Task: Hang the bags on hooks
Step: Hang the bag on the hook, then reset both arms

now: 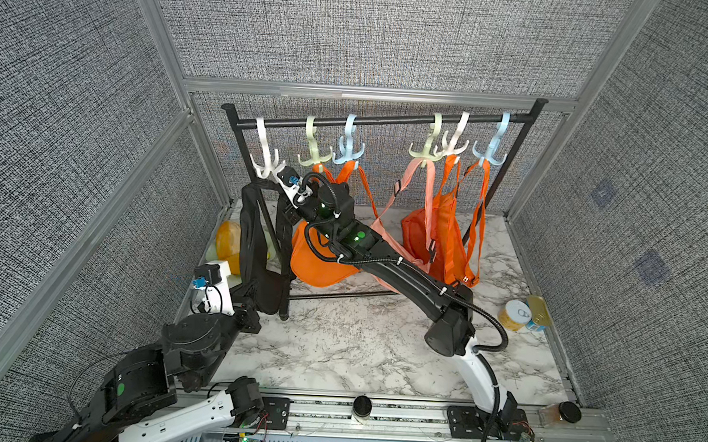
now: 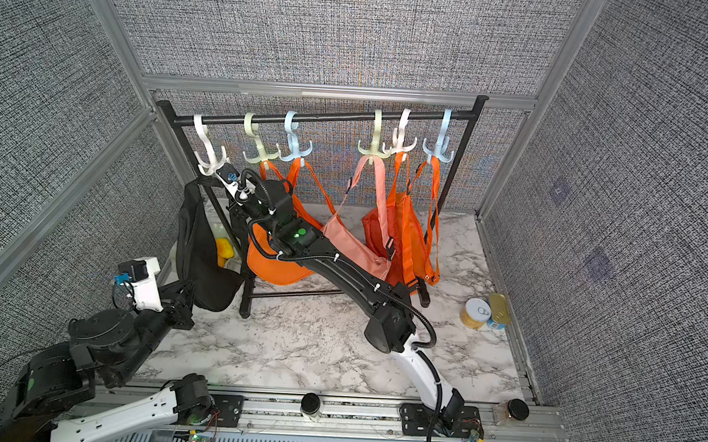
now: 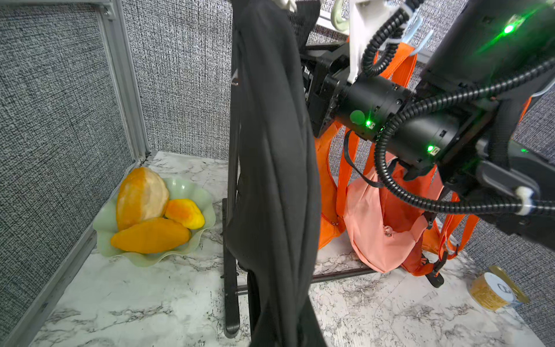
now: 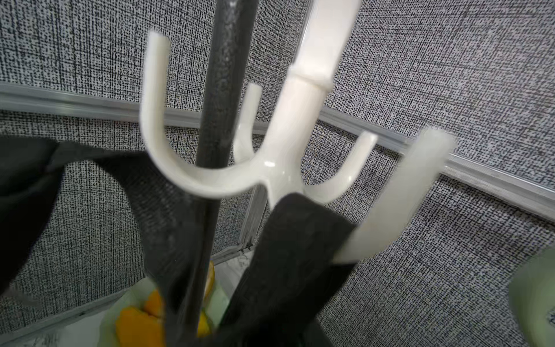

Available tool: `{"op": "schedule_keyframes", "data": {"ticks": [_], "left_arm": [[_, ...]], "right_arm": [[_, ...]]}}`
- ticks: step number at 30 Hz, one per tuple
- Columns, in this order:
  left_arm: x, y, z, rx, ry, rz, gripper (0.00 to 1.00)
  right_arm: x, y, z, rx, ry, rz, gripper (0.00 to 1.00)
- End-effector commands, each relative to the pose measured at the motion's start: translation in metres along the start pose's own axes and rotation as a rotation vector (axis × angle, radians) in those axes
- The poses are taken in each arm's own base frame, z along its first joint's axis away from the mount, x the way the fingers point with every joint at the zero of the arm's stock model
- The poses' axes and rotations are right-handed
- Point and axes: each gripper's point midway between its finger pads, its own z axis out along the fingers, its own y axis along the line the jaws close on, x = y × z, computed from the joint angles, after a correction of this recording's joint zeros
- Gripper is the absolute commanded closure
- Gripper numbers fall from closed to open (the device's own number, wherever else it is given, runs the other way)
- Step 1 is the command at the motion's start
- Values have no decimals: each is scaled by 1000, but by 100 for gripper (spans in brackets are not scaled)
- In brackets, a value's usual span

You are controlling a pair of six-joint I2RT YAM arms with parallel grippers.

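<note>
Black bag (image 1: 255,242) dangles, strap (image 4: 294,240) over a prong of the white hook (image 4: 279,150). Left claw (image 1: 261,299) clamps the bag tight; the right claw (image 1: 280,174) cannot be judged.

Tabletop's (image 1: 337,354) front lies open; rack (image 1: 349,124), hanging bags (image 1: 316,270), fruit bowl (image 3: 208,210) block behind.

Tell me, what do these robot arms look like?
Both are black jointed segments with white lower links. The right arm carries ribbed black cable hose and green lights. The left arm has a white wrist bracket with a blue plug.
</note>
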Motion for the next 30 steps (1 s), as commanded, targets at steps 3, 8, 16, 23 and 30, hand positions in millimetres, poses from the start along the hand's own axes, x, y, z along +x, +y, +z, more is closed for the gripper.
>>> {"op": "schedule_keyframes", "data": {"ticks": [3,8,16,23,30], "left_arm": [[27,-23,21,50,53,3,100],[41,-32,35,49,64,21,62],[71,-38,57,22,93,73,1],[71,-23,73,-135,14,115,1],[53,-4,68,-222,-151,94,1]], "right_arm": [[-9,-26,-29,116,25,0,54],[-7,-27,-69,119,98,-11,33],[18,-7,-143,48,318,17,1],[34,-14,-216,105,386,81,1],[76,-31,-289,202,422,142,1]]}}
